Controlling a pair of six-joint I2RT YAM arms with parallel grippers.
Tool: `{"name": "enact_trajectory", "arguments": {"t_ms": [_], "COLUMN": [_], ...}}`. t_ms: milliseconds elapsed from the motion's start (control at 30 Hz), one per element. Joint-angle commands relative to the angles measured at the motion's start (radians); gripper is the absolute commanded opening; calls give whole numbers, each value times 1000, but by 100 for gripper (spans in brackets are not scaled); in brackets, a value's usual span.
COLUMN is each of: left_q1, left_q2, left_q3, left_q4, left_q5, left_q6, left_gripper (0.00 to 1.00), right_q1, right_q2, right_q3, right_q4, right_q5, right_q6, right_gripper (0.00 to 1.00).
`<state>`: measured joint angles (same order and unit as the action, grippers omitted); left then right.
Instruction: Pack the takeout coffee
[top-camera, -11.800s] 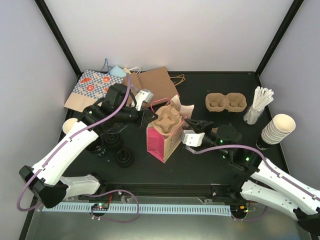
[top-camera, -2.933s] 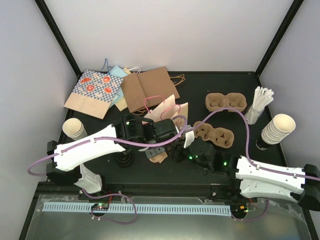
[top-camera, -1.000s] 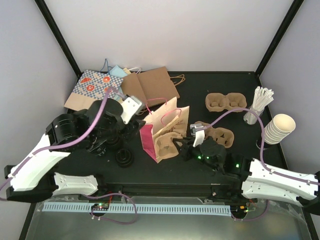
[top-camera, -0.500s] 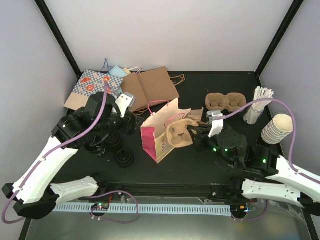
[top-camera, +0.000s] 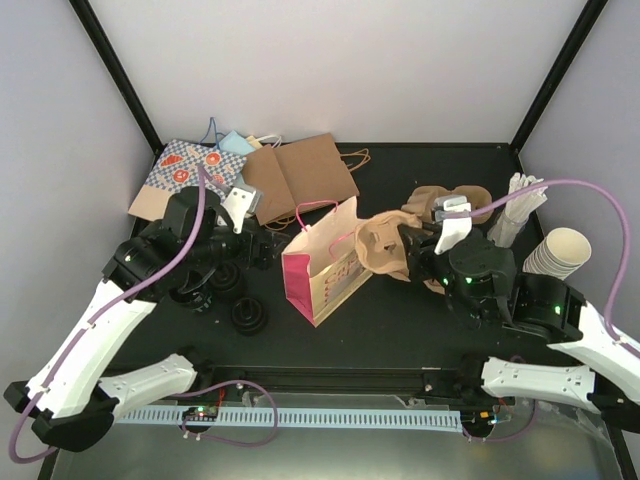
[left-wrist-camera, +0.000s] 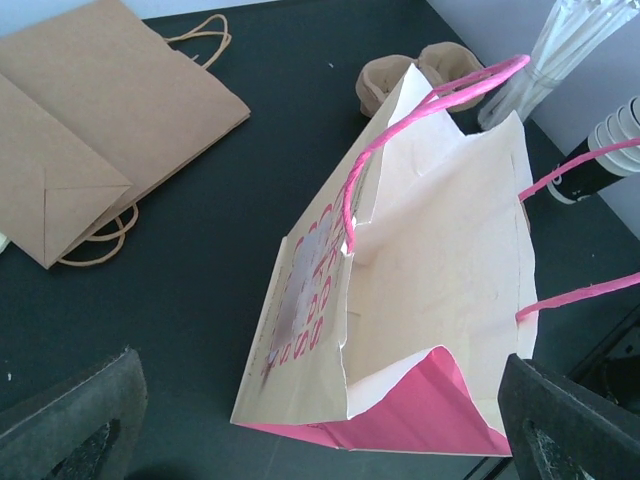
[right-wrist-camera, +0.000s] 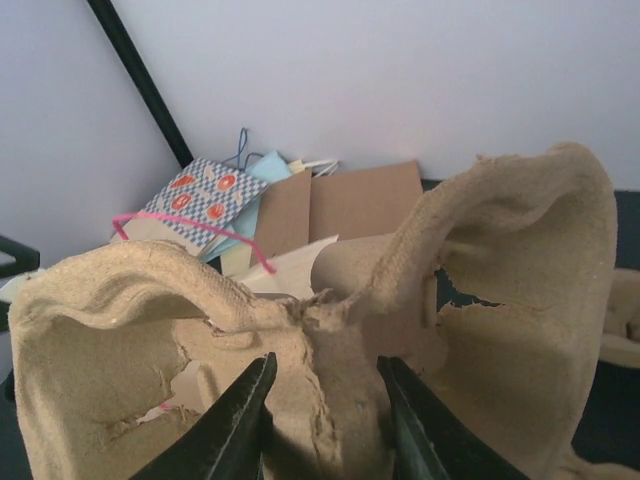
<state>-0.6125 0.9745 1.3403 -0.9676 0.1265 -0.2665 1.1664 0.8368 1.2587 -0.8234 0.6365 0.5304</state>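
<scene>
**A:** Takeout coffee (top-camera: 247, 314): where does it sit?

**B:** On the left of the counter (top-camera: 395, 325), towards the near side. I count three black-topped rounds beside the left arm (top-camera: 100, 320), which covers part of two. From above I cannot tell capped cups from loose lids.

**A:** And around them?

**B:** One pink-and-cream bag (top-camera: 322, 278) stands open just right of them. Flat paper bags (top-camera: 300, 175) lie at the far left. On the far right are a second cup carrier (top-camera: 470, 198), one stack of cream cups (top-camera: 558, 255) and one holder of straws (top-camera: 520, 205).

**A:** The end effectors?

**B:** The left end effector (left-wrist-camera: 320, 410) has its fingers wide apart around nothing. It faces the bag's side, and the coffee is just near-left of it. The right end effector (right-wrist-camera: 320, 410) is clamped on the centre ridge of one cup carrier (top-camera: 385, 250), held tilted beside the bag's right edge. The bag stands between it and the coffee.
</scene>
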Motion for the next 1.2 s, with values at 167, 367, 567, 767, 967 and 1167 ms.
{"name": "enact_trajectory", "arguments": {"t_ms": [167, 367, 567, 767, 967, 1167], "left_q1": [12, 12, 14, 13, 13, 13], "left_q2": [-11, -11, 5, 19, 40, 85], "left_q3": [-42, -72, -84, -94, -92, -92], "left_q4": [66, 75, 78, 92, 109, 154], "left_q5": [54, 56, 63, 86, 92, 108], "left_q6": [59, 70, 75, 97, 104, 122], "left_gripper": [98, 94, 92, 90, 81, 75], "right_q1": [-11, -16, -43, -85, -125, -128], "right_q2": [83, 149, 200, 253, 313, 334], "right_q3": [148, 203, 240, 282, 309, 277], "right_q4": [13, 46, 84, 119, 133, 163], "right_q5": [106, 111, 97, 76, 52, 45], "right_q6": [-140, -195, -246, -284, -308, -338], "right_gripper": [30, 30, 30, 30, 29, 29]}}
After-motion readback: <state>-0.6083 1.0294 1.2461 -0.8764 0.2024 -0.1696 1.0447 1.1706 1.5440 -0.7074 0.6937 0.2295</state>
